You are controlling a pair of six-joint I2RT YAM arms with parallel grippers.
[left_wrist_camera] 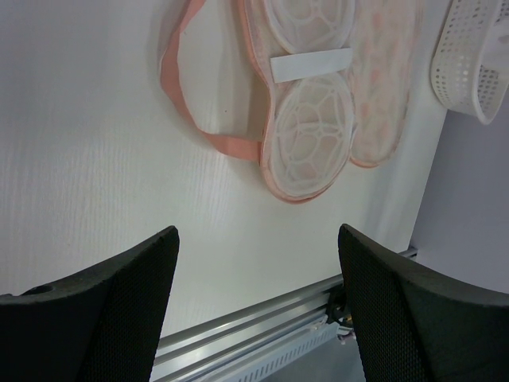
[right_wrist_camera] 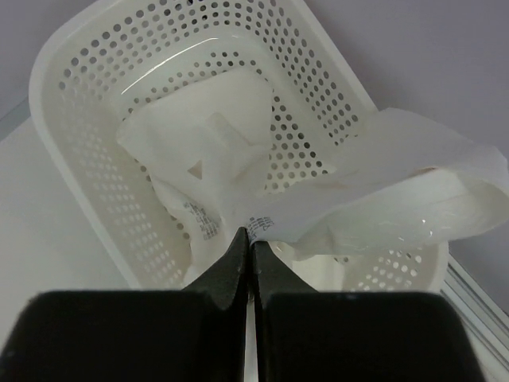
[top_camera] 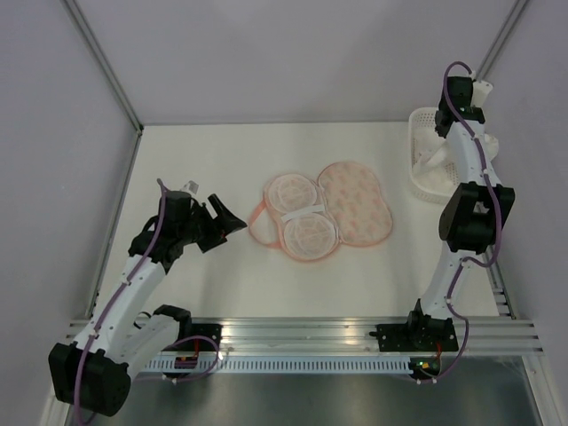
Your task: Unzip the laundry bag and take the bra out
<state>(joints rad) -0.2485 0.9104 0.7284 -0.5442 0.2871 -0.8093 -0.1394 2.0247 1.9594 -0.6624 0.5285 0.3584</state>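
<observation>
One open left gripper near laundry bag; right gripper pinches bra (over basket rim).

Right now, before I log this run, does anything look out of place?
The bra trails over the basket rim instead of lying inside, pinched by the right gripper, jaws shut. The bag lies splayed open.
</observation>
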